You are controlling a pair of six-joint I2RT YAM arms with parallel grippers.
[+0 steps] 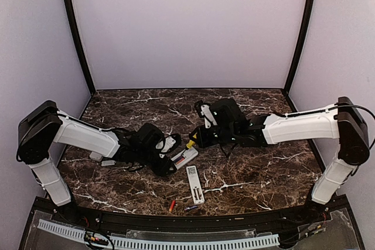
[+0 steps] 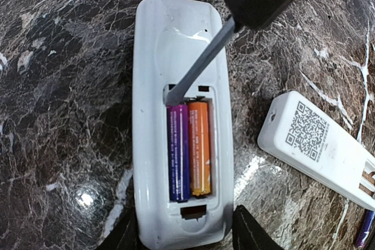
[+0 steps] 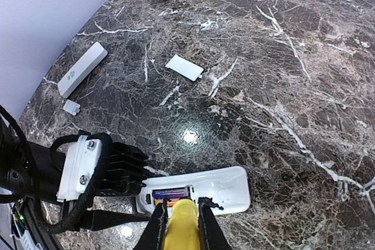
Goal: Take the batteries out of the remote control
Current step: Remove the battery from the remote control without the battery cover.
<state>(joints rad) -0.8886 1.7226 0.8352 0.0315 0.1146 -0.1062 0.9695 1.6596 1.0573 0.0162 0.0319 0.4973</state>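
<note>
Fingers (image 2: 124, 235) of my left gripper (image 2: 184, 239) sit closest in the left wrist view, one on each side of the open remote (image 2: 176, 39), clamped on its near end. Cover is off and the bay is exposed. Both batteries are seated: purple cell (image 2: 177, 153) and orange cell (image 2: 199, 147), side by side and touching. Their long axes run parallel to the remote's own, from my wrist outward. Polarity marks are unreadable. Screwdriver (image 2: 202, 60) tip rests in the far end of the bay, at the purple cell's far end. Just beside lies a second remote (image 2: 316, 139), label up, its bay end cut off by the frame.

Right wrist view: my right gripper (image 3: 180, 222) is closed tight on the yellow handle (image 3: 179, 235), shaft aimed down into the bay. Open remote lies crosswise below, cells along its length. Well apart on the table (image 3: 293, 86) are a cover plate (image 3: 184, 67), a smaller plate (image 3: 71, 107) and a third remote (image 3: 82, 68).

Top view: open remote runs diagonally, near-left to far-right. Near the front edge lie a loose red cell (image 1: 171, 205) and a loose blue cell (image 1: 191, 208), outside any bay.

Judgement: one remote looks unloaded. The clamped one has both cells to come out. Third remote's state cannot be determined.
</note>
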